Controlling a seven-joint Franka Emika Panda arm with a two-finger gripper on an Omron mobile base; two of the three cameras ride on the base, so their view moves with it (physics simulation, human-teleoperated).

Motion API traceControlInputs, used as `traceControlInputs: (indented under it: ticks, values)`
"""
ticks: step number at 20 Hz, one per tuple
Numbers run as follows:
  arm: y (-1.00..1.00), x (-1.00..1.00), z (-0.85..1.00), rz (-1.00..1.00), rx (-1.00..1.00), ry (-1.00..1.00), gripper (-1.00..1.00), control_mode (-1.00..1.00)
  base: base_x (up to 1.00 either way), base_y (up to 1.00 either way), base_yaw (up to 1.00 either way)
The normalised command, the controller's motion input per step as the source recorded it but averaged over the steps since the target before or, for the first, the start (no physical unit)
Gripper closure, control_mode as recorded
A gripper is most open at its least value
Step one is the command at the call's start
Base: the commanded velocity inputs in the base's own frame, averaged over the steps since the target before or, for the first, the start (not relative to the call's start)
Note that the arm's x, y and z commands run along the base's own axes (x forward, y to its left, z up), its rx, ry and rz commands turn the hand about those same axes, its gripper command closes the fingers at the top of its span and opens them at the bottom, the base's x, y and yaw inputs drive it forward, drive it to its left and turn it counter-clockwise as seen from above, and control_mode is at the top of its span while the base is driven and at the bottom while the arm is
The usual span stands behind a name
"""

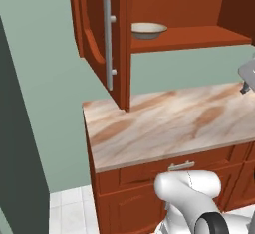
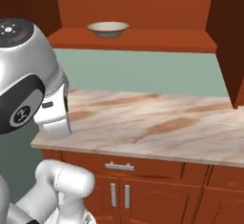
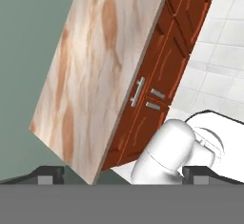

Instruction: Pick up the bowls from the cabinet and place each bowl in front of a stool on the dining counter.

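Observation:
One cream bowl [image 1: 148,30] with a thin brown rim sits upright on the wooden shelf of the open reddish-brown cabinet [image 1: 194,38]; it also shows on the shelf's left part as the bowl [image 2: 108,29] inside the cabinet [image 2: 152,40]. My gripper [image 3: 123,174] is open, its two dark fingertips [image 3: 50,173] far apart with nothing between them. It hangs well clear of the bowl, looking down past a marble counter edge at lower cabinet fronts and floor. The stool and the dining counter are out of view.
The cabinet's left door [image 1: 97,34] swings open toward me with a long silver handle [image 1: 107,44]; the right door [image 2: 232,42] is open too. A marble counter [image 1: 164,123] lies below the shelf over drawers. A dark tall unit [image 1: 17,153] stands at left.

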Motion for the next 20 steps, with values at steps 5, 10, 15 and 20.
traceControlInputs:
  ticks: [5, 10, 15, 20]
  values:
    - [0.01, 0.16, -0.04, 0.02, 0.00, 0.00, -1.00, -1.00, 0.60, 0.02, 0.04]
    - [0.14, 0.98, -0.02, 0.06, 0.01, -0.10, -1.00, -1.00, 0.00, 0.00, 0.00]
    - [0.05, 0.98, 0.02, 0.08, 0.05, -0.21, -1.00, -1.00, 0.00, 0.00, 0.00]
    - [0.05, 0.61, 0.26, 0.01, 0.03, -0.24, -1.00, -1.00, 0.00, 0.00, 0.00]
